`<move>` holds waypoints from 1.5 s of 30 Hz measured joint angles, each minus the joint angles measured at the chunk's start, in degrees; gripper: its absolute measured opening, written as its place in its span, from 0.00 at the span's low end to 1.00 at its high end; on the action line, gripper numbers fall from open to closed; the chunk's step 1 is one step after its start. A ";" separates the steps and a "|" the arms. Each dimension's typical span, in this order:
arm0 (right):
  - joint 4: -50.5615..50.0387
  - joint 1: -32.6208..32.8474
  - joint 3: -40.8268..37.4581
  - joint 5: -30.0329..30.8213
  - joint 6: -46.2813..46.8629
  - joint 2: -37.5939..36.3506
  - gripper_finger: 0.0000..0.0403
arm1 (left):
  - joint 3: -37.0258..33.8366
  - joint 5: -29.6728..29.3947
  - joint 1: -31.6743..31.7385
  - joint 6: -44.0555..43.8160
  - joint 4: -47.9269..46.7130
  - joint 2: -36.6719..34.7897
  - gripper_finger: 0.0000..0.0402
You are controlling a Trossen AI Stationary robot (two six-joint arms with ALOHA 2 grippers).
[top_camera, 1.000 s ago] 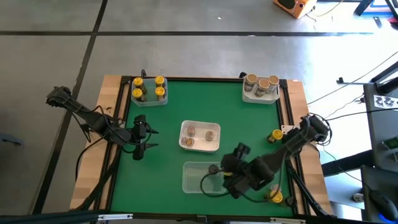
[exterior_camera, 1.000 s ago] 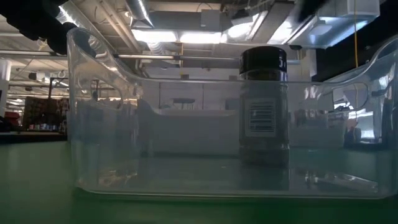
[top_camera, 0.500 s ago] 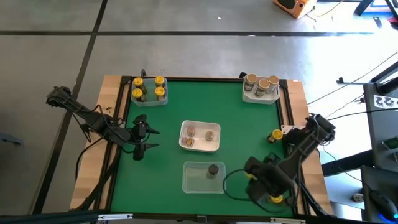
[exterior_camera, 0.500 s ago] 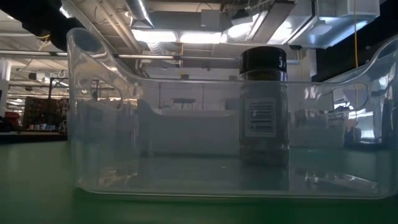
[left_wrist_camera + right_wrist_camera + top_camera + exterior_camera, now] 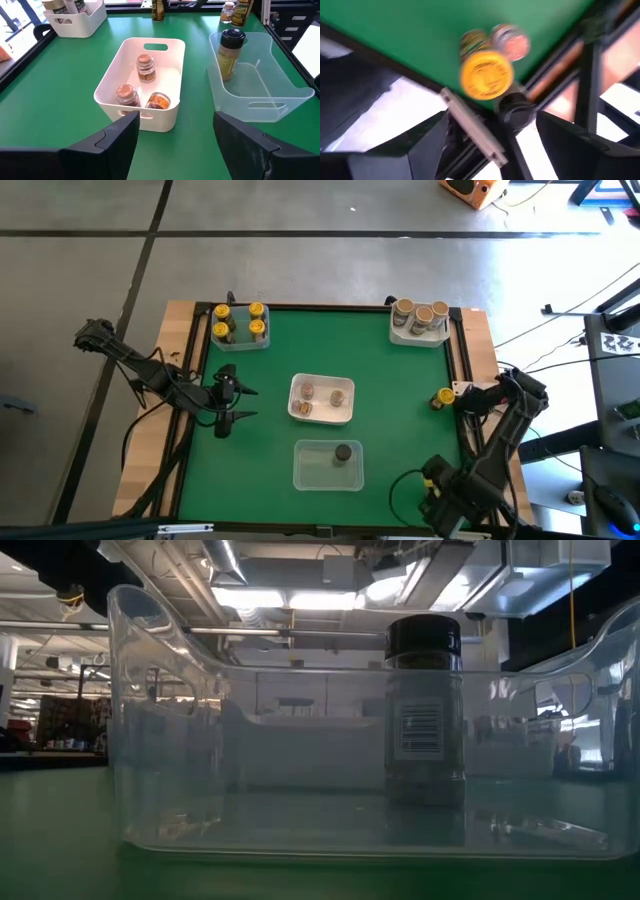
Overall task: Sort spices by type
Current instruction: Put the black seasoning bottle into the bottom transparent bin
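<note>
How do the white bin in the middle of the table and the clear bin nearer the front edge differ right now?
The white bin is opaque; the clear bin is see-through. The white bin holds three jars with reddish-brown contents, one lying on its side; the clear bin holds a single upright black-lidded jar. Both are rectangular, have handle cutouts, and sit on the green table.

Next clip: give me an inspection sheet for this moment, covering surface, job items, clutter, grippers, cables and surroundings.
Surface: green mat on a wood-edged table.
Job items: four yellow-lid jars in the far-left bin; three tan-lid jars in the far-right bin; three jars in the white bin; one black-lid jar in the clear bin; loose yellow-lid jar at the right edge.
Clutter: nothing seen.
Grippers: left gripper open, empty, over the left side; right gripper open above another yellow-lid jar.
Cables: along both arms.
Surroundings: grey floor.
</note>
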 joint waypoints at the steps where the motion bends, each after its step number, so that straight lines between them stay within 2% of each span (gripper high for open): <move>1: 1.47 0.29 0.00 -0.20 0.01 0.03 0.76 | 0.00 0.00 0.00 -0.10 0.00 0.00 0.63; 4: 3.63 0.44 0.00 -1.27 -1.71 0.03 0.76 | 0.00 0.00 0.00 -0.52 0.00 0.00 0.63; 8: 1.00 1.55 0.04 -1.74 -1.73 0.69 0.76 | 0.00 0.02 0.00 -1.43 -0.01 0.00 0.63; 12: 0.27 3.60 -0.02 -4.97 -6.16 2.98 0.76 | 0.00 0.02 0.00 -1.47 -0.01 0.01 0.63; 18: 0.39 6.92 0.00 -5.27 -9.97 5.78 0.76 | 0.00 0.02 0.00 -1.44 0.02 0.01 0.63; 22: 0.42 9.61 0.00 -4.77 -12.83 7.30 0.76 | 0.00 0.02 0.00 -1.44 0.00 0.02 0.63; 32: -1.82 13.44 0.00 2.76 -15.24 8.38 0.76 | 0.00 0.02 0.00 -1.42 0.01 0.01 0.63; 45: 4.90 13.77 -7.70 1.81 -18.18 8.41 0.76 | 0.00 0.02 0.00 -1.39 0.02 0.02 0.63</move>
